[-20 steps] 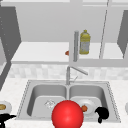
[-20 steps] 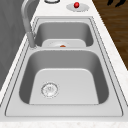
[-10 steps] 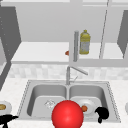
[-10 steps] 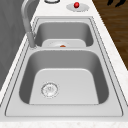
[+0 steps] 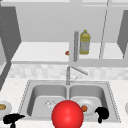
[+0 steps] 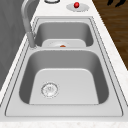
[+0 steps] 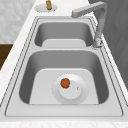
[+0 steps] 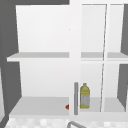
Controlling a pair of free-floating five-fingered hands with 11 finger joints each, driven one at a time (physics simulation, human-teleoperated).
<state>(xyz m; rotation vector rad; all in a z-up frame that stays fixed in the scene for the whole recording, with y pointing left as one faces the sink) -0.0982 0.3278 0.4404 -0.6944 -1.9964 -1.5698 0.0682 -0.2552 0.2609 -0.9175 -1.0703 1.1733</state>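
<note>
A big red ball [image 5: 67,114] hides the sink's [image 5: 110,100] front rim. The right hand [image 5: 102,113], fingers curled on nothing, hovers at four o'clock from the plate's [image 7: 72,93] small orange fruit [image 5: 84,108]. The left hand's [image 5: 12,119] fingers look indistinct. Above, a cabinet shelf holds a yellow bottle [image 5: 84,42].

— Where does each camera sit?
— The front one faces the sink [image 5: 67,100] head-on from a little way back, the open cabinet [image 5: 45,50] in the upper frame. The two side ones look along the basins from opposite ends, close and steep.
— And the upper?
— It faces the cabinet shelves; it shares the yellow bottle [image 8: 84,96] with the front view.
</note>
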